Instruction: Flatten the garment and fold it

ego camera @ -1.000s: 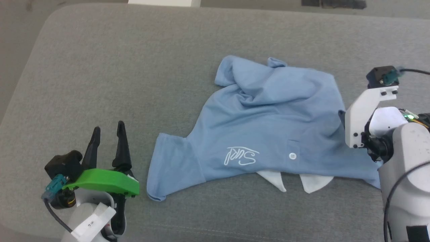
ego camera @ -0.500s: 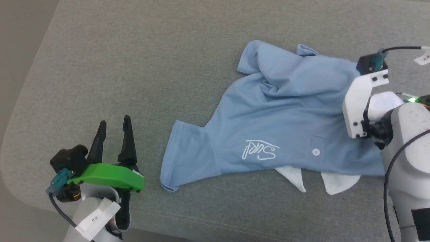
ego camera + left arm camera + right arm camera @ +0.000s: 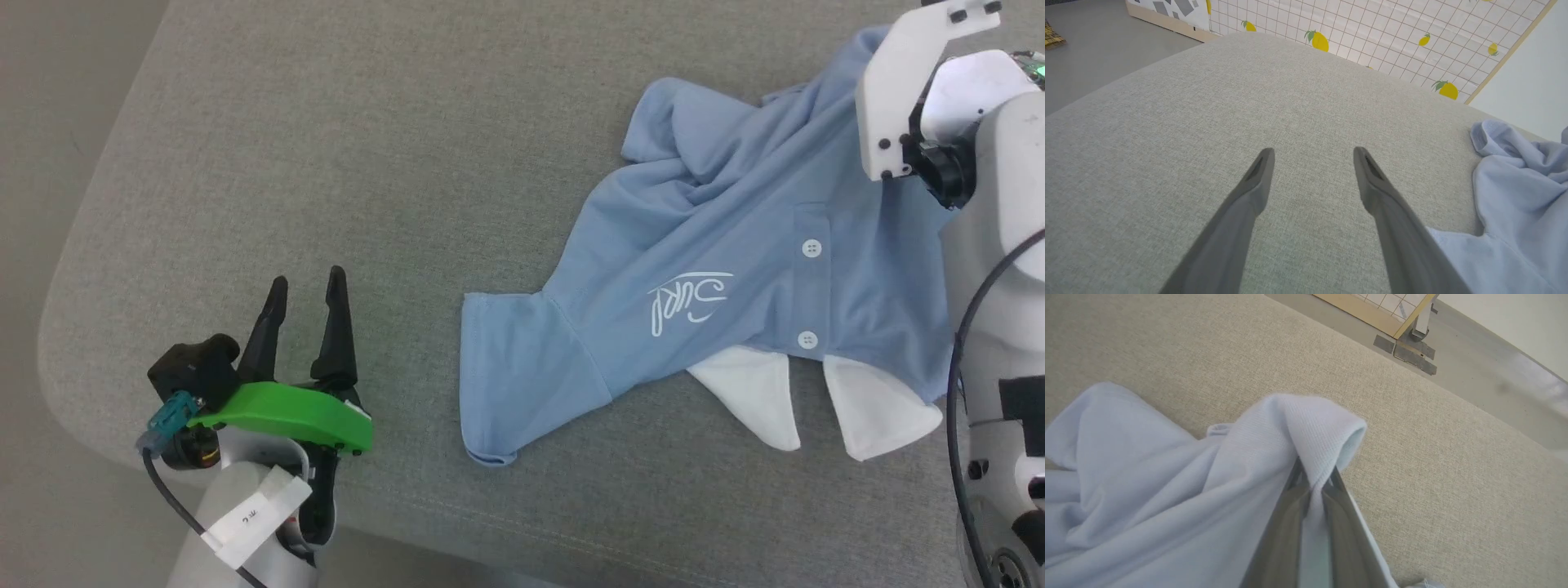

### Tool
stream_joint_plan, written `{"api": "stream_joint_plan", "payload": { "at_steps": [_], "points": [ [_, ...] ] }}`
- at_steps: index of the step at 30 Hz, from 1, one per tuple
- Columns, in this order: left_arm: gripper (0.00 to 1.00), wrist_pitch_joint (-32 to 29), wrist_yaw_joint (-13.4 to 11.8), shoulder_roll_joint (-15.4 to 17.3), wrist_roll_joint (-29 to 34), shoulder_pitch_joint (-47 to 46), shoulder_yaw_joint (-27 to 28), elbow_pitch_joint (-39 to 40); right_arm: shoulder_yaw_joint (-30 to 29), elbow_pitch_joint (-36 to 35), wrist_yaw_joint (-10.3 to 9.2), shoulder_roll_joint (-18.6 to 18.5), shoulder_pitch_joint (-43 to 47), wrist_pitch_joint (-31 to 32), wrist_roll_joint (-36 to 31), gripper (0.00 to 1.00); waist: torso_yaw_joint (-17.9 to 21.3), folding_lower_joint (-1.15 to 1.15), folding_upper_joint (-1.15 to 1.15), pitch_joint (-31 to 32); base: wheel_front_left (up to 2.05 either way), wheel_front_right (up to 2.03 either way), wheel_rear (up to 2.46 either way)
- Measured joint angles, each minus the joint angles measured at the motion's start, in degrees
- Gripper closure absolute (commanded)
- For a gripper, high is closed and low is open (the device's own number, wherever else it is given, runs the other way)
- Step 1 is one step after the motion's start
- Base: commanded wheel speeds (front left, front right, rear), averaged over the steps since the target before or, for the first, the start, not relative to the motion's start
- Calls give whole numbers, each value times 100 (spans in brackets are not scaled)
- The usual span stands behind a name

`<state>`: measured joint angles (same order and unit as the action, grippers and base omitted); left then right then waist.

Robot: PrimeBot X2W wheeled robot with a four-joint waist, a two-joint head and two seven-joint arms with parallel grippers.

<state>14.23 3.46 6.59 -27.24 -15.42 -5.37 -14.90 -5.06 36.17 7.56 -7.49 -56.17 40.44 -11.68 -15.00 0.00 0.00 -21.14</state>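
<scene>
The garment (image 3: pixel 718 245), a light blue polo shirt with white collar tips, white buttons and a white cursive logo, lies rumpled on the grey cushion (image 3: pixel 367 147), front up, one sleeve spread toward the left. In the right wrist view my right gripper (image 3: pixel 1314 475) is shut on a bunched fold of the garment (image 3: pixel 1167 490), lifting it off the surface. The head view has my right wrist (image 3: pixel 939 106) over the shirt's far right part, its fingers hidden. My left gripper (image 3: pixel 306 290) stands open left of the sleeve, and the left wrist view has nothing between that gripper's (image 3: pixel 1312 157) fingers.
The cushion's rounded front-left corner (image 3: pixel 73 359) drops to the floor beside my left arm. A tiled wall with lemon prints (image 3: pixel 1372 32) stands beyond the cushion. A wooden skirting and tape patches (image 3: pixel 1404 347) lie on the floor past the far edge.
The head camera has shifted, so the whole scene sits differently. My right gripper has shut on a fold of the shirt and raised it; the button placket now shows more. The left gripper stays open.
</scene>
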Motion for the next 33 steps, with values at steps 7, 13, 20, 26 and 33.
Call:
{"api": "stream_joint_plan", "payload": {
  "at_steps": [7, 13, 20, 26, 33],
  "points": [
    [0, 8, 11, -48, 1, -80, -19, -140, -120, 684, 0, 118, -148, -198, -259, 0, -82, 1, 0, -101, 0, 0, 0],
    [0, 24, 52, -34, 12, -83, -23, -233, -488, 779, 0, 192, -182, -1106, 81, 0, -9, 1, 0, 93, 0, 0, 0],
    [0, 21, 9, 64, 24, 96, 2, -244, -542, 468, 0, 245, 170, -2698, 989, 0, 212, -1, 0, 573, 0, 0, 0],
    [0, -65, -142, 130, 45, 461, 49, -69, -530, -97, 0, 182, 1349, -3546, 1668, 0, 507, -1, 0, 982, 0, 0, 0],
    [0, -223, -260, 162, 34, 798, 71, 243, -936, -1081, 0, 178, 2843, -4103, 2103, 0, 911, -1, 0, 1340, 0, 0, 0]
  ]
}}
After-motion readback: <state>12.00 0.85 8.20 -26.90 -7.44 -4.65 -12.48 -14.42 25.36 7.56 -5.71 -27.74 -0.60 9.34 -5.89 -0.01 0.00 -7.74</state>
